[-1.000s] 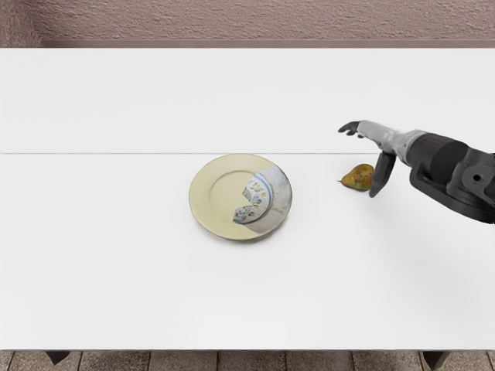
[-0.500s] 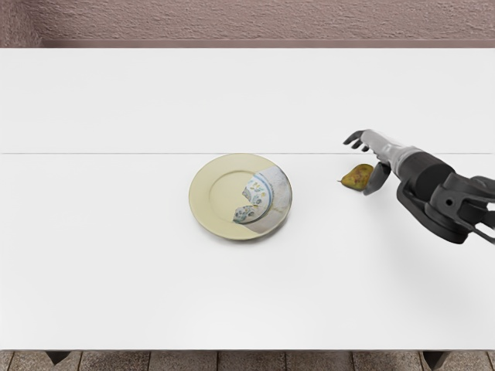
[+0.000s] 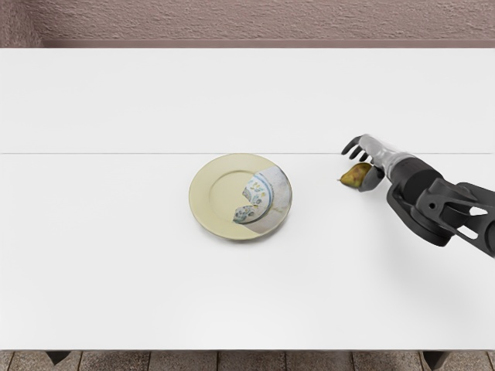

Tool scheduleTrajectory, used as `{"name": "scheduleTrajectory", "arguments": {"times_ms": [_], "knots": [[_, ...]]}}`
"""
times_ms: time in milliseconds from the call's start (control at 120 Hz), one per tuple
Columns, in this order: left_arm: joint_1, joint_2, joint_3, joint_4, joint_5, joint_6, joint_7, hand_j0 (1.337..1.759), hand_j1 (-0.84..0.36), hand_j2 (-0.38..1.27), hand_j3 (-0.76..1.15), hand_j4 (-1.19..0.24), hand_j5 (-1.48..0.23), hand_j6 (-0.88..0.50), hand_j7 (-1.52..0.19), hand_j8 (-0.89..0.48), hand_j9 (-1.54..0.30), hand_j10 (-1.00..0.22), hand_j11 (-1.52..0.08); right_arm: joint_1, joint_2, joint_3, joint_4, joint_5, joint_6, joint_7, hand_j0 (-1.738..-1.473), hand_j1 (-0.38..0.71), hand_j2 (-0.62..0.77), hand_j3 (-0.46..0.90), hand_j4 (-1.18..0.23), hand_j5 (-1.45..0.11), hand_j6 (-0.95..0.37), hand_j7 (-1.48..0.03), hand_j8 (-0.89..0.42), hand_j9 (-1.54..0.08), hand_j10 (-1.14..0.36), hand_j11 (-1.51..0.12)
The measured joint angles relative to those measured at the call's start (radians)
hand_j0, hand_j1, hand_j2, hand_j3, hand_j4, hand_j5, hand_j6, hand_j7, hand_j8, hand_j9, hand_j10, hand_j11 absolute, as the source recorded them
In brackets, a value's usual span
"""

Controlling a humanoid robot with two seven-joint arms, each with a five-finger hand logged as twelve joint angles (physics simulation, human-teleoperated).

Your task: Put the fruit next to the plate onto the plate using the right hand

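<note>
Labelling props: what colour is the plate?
Plate: pale yellow, with a grey-blue patterned patch; head view.

On the bench [image 3: 116, 294] the plate [image 3: 232, 197] lies central; the pear [image 3: 352, 177] is apart to its right, the right hand [image 3: 367, 158] at the pear's right

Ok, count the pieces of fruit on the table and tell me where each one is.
1. One pear lies on the table to the right of the plate, off it, at the right hand, which partly covers it. No other fruit shows.
</note>
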Motion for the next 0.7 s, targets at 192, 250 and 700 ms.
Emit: {"name": "scheduleTrajectory", "arguments": {"times_ms": [192, 250, 700], "knots": [[0.000, 0.000, 0.000, 0.000, 0.000, 0.000, 0.000, 1.658, 0.35, 0.00, 0.00, 0.00, 0.00, 0.00, 0.00, 0.00, 0.00, 0.00, 0.00, -0.001, 0.005, 0.005, -0.001, 0.001, 0.000, 0.000, -1.658, 0.19, -0.06, 0.00, -0.45, -0.59, -0.46, -0.59, -0.46, -0.59, -0.46, -0.59], [0.000, 0.000, 0.000, 0.000, 0.000, 0.000, 0.000, 1.658, 0.35, 0.00, 0.00, 0.00, 0.00, 0.00, 0.00, 0.00, 0.00, 0.00, 0.00, -0.001, 0.007, 0.004, -0.001, 0.002, -0.001, 0.000, -1.658, 0.20, -0.05, 0.00, -0.46, -0.60, -0.47, -0.60, -0.44, -0.60, -0.46, -0.60], [0.000, 0.000, 0.000, 0.000, 0.000, 0.000, 0.000, 1.658, 0.35, 0.00, 0.00, 0.00, 0.00, 0.00, 0.00, 0.00, 0.00, 0.00, 0.00, -0.002, 0.009, 0.005, 0.003, 0.012, 0.003, 0.000, -1.657, 0.23, 0.04, 0.00, -0.52, -0.68, -0.52, -0.68, -0.43, -0.68, -0.49, -0.68]]}}
